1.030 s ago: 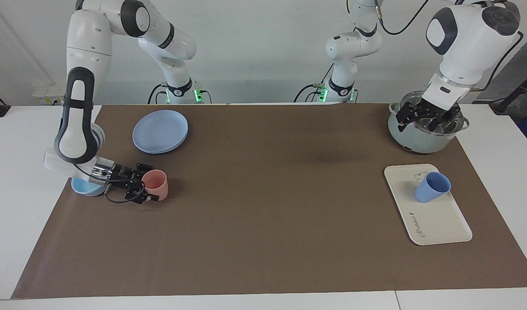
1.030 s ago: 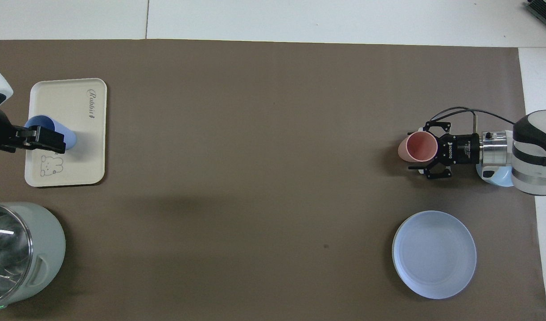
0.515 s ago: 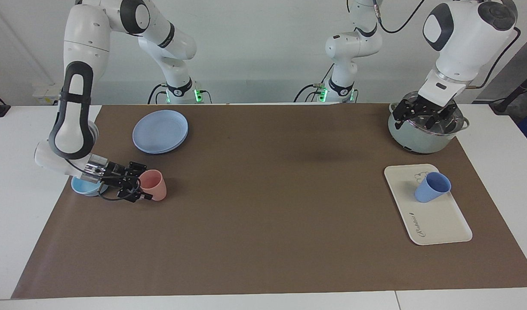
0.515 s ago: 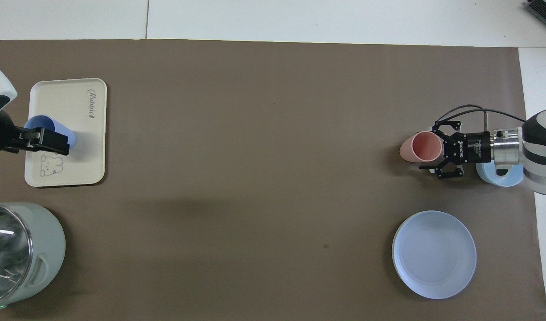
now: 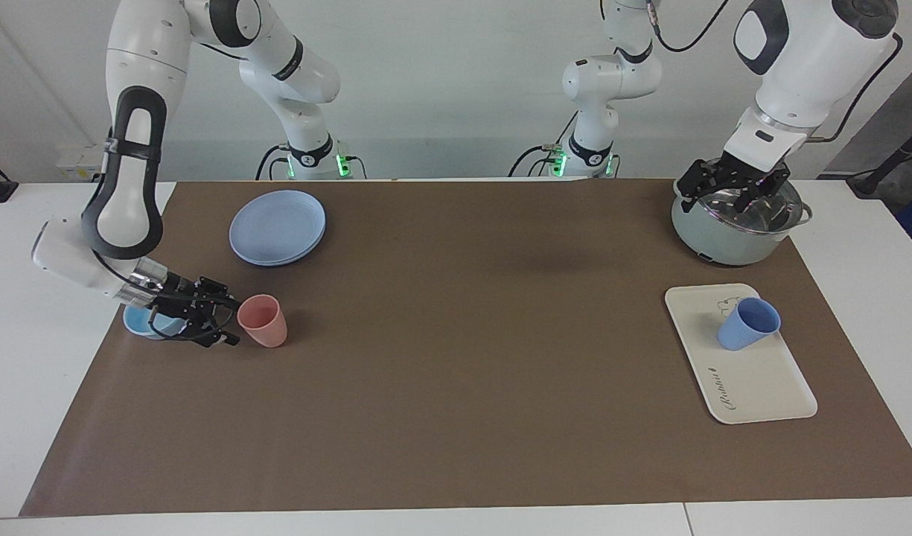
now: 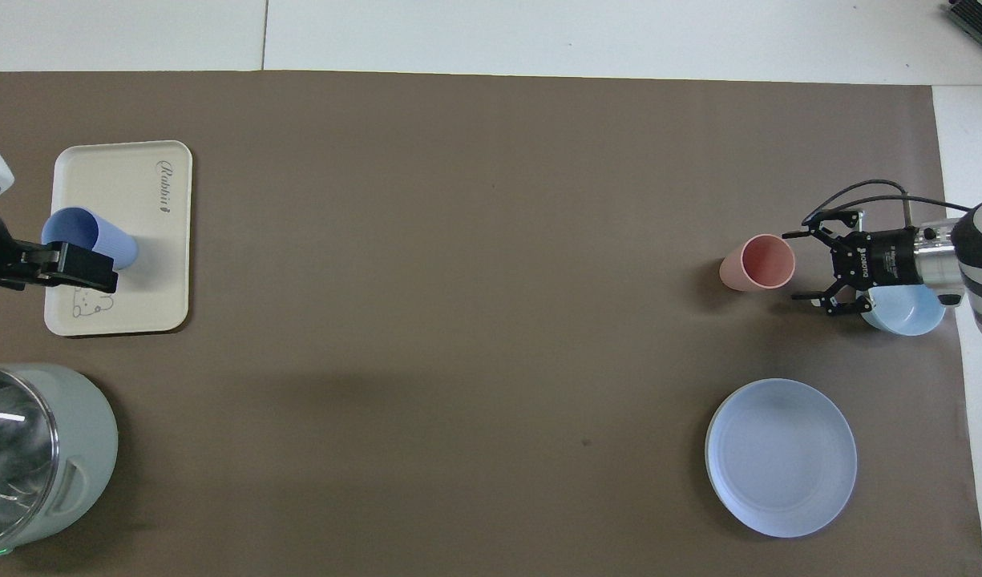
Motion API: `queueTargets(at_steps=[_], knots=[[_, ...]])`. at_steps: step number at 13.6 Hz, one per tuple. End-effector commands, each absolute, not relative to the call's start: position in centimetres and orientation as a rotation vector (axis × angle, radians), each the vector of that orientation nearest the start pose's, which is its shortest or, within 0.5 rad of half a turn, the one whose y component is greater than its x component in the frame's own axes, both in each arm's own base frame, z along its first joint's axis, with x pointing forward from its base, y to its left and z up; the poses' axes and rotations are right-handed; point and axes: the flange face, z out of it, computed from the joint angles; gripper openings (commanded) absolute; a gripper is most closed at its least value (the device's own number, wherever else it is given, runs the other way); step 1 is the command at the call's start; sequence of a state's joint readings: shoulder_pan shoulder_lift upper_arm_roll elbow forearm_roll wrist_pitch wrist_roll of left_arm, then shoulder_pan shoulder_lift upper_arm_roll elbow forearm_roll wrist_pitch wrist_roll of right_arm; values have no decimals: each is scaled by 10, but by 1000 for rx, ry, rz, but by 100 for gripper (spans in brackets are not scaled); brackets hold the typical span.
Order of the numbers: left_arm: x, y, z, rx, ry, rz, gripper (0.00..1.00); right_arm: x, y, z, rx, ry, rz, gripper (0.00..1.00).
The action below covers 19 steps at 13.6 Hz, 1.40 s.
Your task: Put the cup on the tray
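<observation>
The periwinkle-blue cup (image 5: 748,323) stands upright on the cream-white tray (image 5: 757,383), at the tray's end nearer to the robots; it also shows in the overhead view (image 6: 90,239) on the tray (image 6: 134,300). My left gripper (image 5: 732,195) is open and empty, raised high near the tray, apart from the cup; in the overhead view it (image 6: 66,271) overlaps the tray's edge. My right gripper (image 5: 231,321) is open and empty, low beside the salmon-pink tumbler (image 5: 263,320), not touching it; the overhead view shows it (image 6: 799,266) too.
A grey-green pot (image 5: 731,238) stands nearer to the robots than the tray. A light-blue bowl (image 5: 144,321) lies under the right wrist. A round blue plate (image 5: 278,226) lies nearer to the robots than the pink tumbler (image 6: 759,262).
The right gripper has drawn back from the pink tumbler toward the right arm's end of the table, leaving it standing. The left gripper has risen a little.
</observation>
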<state>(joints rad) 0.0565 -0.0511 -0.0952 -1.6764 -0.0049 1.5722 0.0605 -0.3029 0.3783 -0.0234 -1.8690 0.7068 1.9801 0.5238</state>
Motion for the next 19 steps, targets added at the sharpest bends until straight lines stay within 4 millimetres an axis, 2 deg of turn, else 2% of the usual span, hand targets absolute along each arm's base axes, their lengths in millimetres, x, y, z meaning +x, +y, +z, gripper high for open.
queueTargets(at_steps=[1,4,6,7,9,11,15,16,18,19], knots=[[523,-17,629,-3143,201,128,100,590,-143,348,-2286,1367,304,100],[520,-19,625,-3140,225,128,100,590,-97,407,-2579,1189,183,100],[521,-37,623,-3133,271,103,100,586,-74,441,-2760,1062,86,100],[520,-40,624,-3132,279,103,100,583,-56,456,-2852,986,37,100],[520,-41,624,-3134,281,103,100,580,-24,476,-2948,858,-26,100],[517,-50,625,-3131,305,108,100,573,20,486,-3013,654,-27,100],[519,-26,625,-3147,245,112,100,559,58,516,-3113,381,-105,100],[518,-26,627,-3147,247,112,100,556,65,523,-3121,290,-124,100],[518,-31,626,-3145,256,110,100,552,65,541,-3118,232,-173,100],[518,-32,626,-3145,259,107,100,552,58,550,-3114,246,-196,100]])
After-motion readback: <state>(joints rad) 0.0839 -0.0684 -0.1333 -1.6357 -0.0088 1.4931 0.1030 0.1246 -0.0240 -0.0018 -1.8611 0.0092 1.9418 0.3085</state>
